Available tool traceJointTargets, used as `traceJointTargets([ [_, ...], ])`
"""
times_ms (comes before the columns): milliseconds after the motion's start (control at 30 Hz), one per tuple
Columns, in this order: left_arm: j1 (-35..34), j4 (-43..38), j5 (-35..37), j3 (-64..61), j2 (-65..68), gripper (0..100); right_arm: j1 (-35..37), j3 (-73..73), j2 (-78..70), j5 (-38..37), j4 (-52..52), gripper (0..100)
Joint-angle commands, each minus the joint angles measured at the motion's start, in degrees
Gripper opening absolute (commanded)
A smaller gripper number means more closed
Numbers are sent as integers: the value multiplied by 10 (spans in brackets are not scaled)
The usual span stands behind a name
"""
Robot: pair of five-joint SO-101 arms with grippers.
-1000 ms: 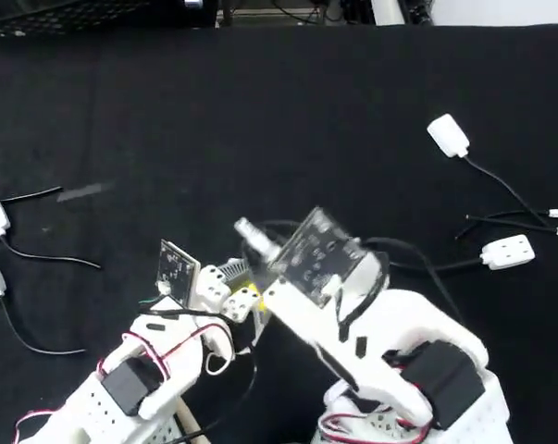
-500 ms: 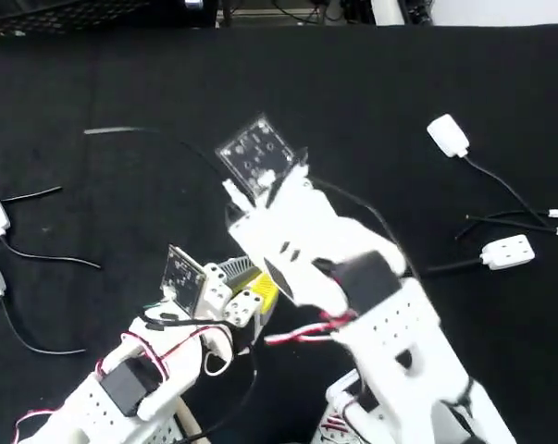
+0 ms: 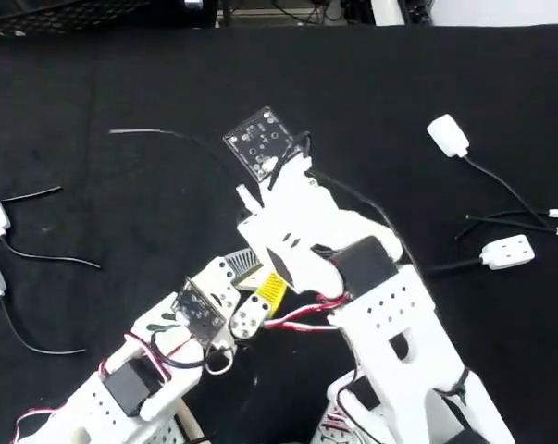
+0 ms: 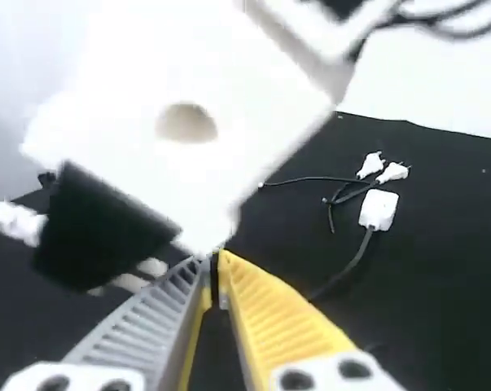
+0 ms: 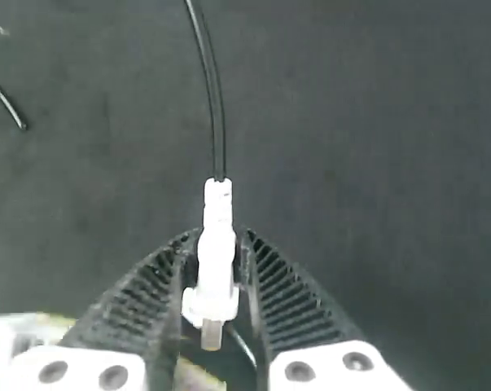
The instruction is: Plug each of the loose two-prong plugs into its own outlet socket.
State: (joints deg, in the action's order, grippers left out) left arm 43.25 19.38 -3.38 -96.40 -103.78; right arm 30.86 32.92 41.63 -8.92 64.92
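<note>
Step in hand, by judgement: carrying plug toward socket.
- Right gripper (image 5: 218, 238) clenching small white plastic two-prong plug (image 5: 217, 265); thin black cord (image 5: 212, 90) trailing off it.
- Held plug sitting well apart from white rectangular outlet socket block (image 3: 507, 251).
- Left gripper (image 4: 215, 262) pinched closed on nothing, also well apart from socket block.
- Next move likely calling for swinging plug over to socket block and lining prongs up with holes.
- Black cloth tabletop (image 3: 121, 74) lying under socket block; pale room backdrop (image 4: 440, 90) showing beyond it.

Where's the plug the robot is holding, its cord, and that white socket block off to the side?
Held plug (image 5: 217, 244), right wrist view, on its white body, mid-length.
Black cord (image 5: 206, 81), right wrist view, on the stretch leading away from the plug.
Socket block (image 3: 507, 251), high view, on the middle of its white face.
</note>
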Motion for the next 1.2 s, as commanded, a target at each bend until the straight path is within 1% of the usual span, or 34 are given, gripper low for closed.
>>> traceJointTargets([
  [0,-29,-18,10,-10,-6,29,-9,-61,0,-15,66,11],
  [133,-54,-17,75,-10,-6,30,-7,-65,0,-13,84,11],
  [200,-57,-17,91,-10,-6,30,-8,-64,0,-8,84,11],
  [300,-53,-18,90,-10,-6,30,-9,-64,0,8,85,11],
  [433,-53,-18,88,-10,-6,30,-9,-61,0,9,86,11],
  [567,-53,-18,36,-10,-6,30,-6,-58,1,5,105,11],
  [633,-58,-33,25,-10,-6,30,-5,-60,4,5,117,11],
  [1000,-61,-40,24,-10,-3,30,-5,-110,3,4,190,11],
  [1100,-79,-40,25,-10,-3,30,-6,-133,4,-25,228,11],
  [1167,-87,-41,25,-10,-3,30,-6,-145,4,-29,242,11],
])
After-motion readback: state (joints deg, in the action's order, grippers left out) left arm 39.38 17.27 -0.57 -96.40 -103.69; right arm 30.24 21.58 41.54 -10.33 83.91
